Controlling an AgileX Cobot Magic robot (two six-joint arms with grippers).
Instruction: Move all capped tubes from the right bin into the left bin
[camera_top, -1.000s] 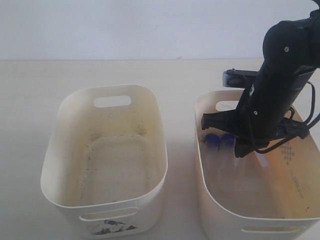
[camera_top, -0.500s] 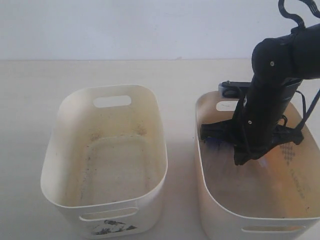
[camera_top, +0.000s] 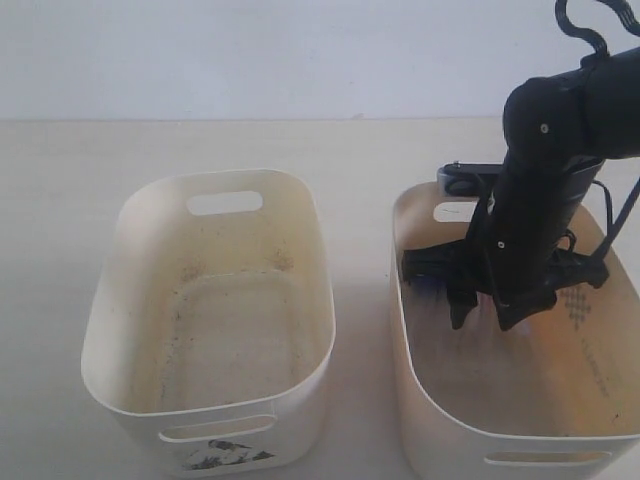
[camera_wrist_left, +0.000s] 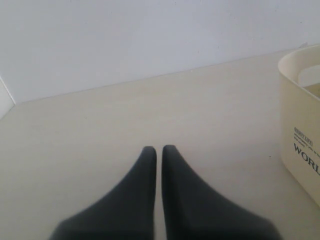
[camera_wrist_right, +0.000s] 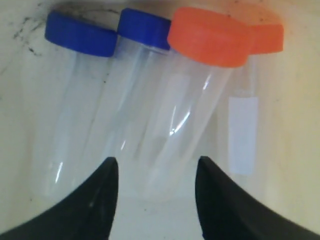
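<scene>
On the pale table (camera_top: 60, 200) stand two cream bins side by side. The left bin (camera_top: 140, 425) shows only dark specks on its floor and no tube in it, so by my judgement nothing is moved yet and the whole task is left to do. The right bin (camera_top: 440, 450) holds the work: the right arm (camera_top: 560, 130) reaches down into it from above and hides most of its back part in the exterior view. The right gripper (camera_top: 482, 320) is low inside this bin with its fingers apart. In the right wrist view they stand on both sides of the closed end of one tube and are not clamped on it. The left gripper (camera_wrist_left: 156, 150) waits over bare table, beside the outside of a bin, with its fingers together and nothing between them. All four capped tubes are in the right bin, lying close together with the caps pointing the same way: one blue-capped tube (camera_wrist_right: 65, 110), a second blue-capped tube (camera_wrist_right: 125, 90) touching it, the orange-capped tube (camera_wrist_right: 185, 115) that lies partly on top and sits between the fingers, and a second orange-capped tube (camera_wrist_right: 242, 125) just beside it. I judge that the first grasp is only being prepared, and then four carries remain.
</scene>
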